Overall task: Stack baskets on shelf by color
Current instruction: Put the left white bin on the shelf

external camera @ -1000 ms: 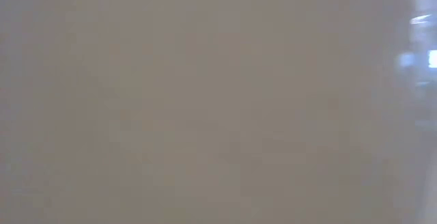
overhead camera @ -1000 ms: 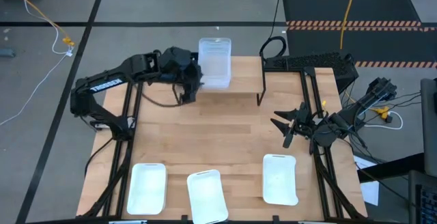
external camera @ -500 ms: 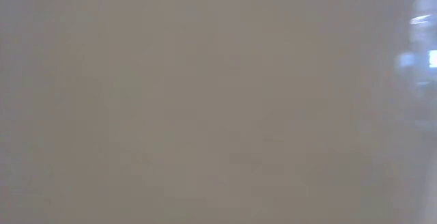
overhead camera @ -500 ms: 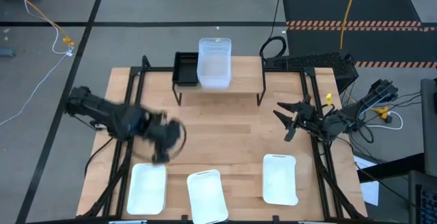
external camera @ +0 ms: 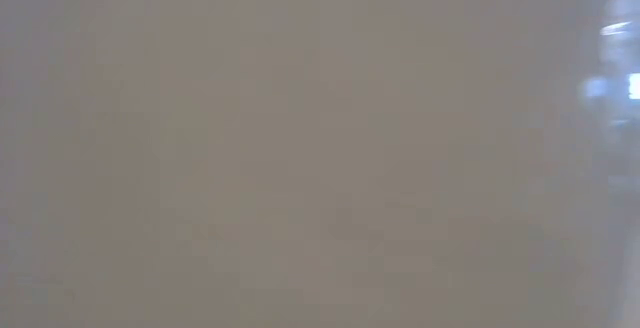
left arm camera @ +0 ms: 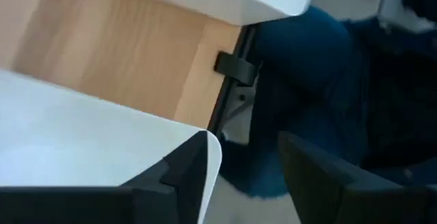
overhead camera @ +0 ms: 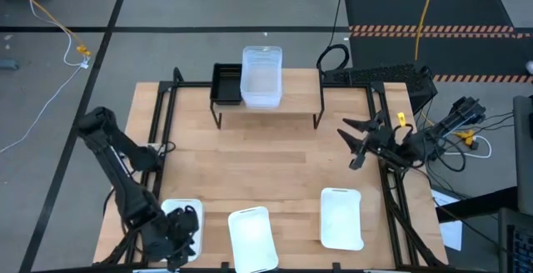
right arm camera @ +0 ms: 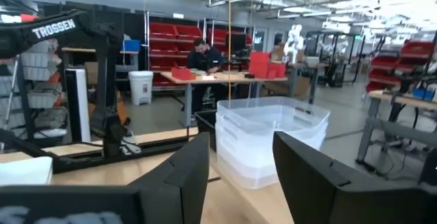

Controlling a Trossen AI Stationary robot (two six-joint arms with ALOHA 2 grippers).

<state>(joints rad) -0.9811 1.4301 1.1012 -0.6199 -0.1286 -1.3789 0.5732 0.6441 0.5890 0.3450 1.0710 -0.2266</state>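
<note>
While three opaque white rectangular plastic baskets lie along the near bench edge, the left pincer (overhead camera: pixel 179 231) is spread over the leftmost white basket (overhead camera: pixel 185 215), whose long axis runs near to far. The right pincer (overhead camera: pixel 356 144), spread, waits mid-bench. Beyond, clear stacked baskets (overhead camera: pixel 261 76) and a black slotted basket (overhead camera: pixel 225 83) occupy the light-wood shelf (overhead camera: pixel 293 101).

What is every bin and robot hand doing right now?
Black basket: on the shelf.
Clear baskets: stacked on the shelf.
Three white baskets: on the table, unstacked.
Left end effector: open at the left white basket.
Right end effector: open, empty.
</note>
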